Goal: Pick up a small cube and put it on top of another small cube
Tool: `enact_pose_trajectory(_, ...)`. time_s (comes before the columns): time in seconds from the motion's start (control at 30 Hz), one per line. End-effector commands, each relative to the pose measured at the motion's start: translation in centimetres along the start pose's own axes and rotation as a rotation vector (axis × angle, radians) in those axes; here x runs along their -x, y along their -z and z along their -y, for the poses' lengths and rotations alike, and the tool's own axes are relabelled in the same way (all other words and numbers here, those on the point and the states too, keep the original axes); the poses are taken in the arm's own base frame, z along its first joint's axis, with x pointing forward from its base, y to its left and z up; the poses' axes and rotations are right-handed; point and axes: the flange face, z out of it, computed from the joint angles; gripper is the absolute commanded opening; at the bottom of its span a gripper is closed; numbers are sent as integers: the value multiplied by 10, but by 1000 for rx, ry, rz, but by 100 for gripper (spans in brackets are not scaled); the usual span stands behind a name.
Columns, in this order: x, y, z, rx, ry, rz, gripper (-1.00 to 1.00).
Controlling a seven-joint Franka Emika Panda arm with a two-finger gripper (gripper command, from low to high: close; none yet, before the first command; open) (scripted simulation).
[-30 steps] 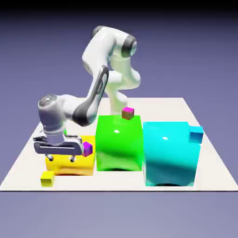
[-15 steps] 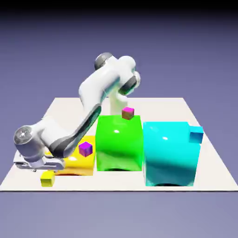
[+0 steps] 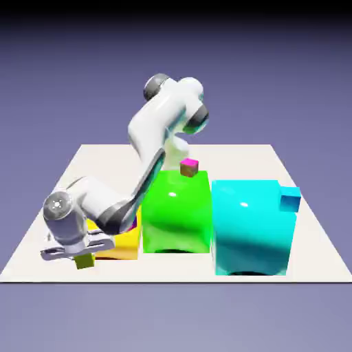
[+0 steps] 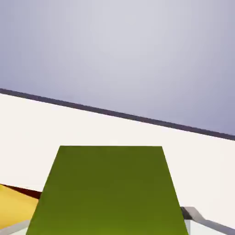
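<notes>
The small cube, yellow but olive in the hand's shadow, sits at the table's front edge on the exterior view's left. My gripper is low over it and shut on it. In the hand view the small cube fills the lower middle, with a grey fingertip showing at its right. Whether it rests on the table or hangs just above it, I cannot tell. The other small cube, cyan-blue, sits at the far right on top of the big cyan block.
The flat yellow block lies just behind my hand, partly hidden by the arm. A big green block carries a tiny pink-topped cube. The white table ends close in front of the blocks.
My hand dropped from over the flat yellow block to the table's front left, then slid right onto the small yellow cube. The jaws went from wide open to shut on it.
</notes>
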Motion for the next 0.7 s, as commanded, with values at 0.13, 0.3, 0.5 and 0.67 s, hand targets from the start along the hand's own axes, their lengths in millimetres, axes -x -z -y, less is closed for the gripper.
enact_pose_trajectory(0.13, 42, 42, 113, 71, 415, -74, -100)
enact_pose_trajectory(0.3, 114, 87, 222, 189, 847, -178, -100)
enact_pose_trajectory(0.5, 240, 137, 335, 410, 1364, -341, -100)
enact_pose_trajectory(0.67, 373, 165, 401, 679, 1769, -501, -100)
